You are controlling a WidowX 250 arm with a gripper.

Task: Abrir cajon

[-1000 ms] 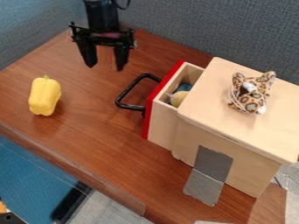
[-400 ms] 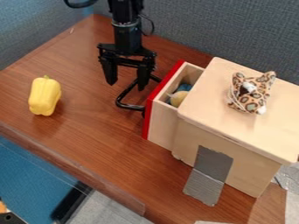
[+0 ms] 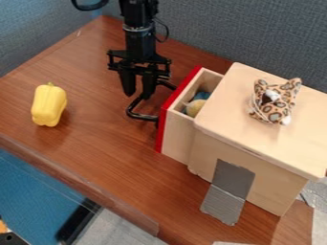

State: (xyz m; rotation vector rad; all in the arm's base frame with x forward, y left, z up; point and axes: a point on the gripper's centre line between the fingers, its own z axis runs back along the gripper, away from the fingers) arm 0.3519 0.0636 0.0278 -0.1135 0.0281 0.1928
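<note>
A single fixed view looks down at a slant on the tabletop (image 3: 96, 158) from above.

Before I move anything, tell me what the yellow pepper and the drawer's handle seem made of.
The yellow pepper looks like smooth plastic, going by its even colour and soft sheen. The handle is glossy black, with light glinting along its bar; metal or plastic, I can't tell.

one drawer (image 3: 177, 136), one pepper (image 3: 49, 106), one plush (image 3: 275, 106)
</note>
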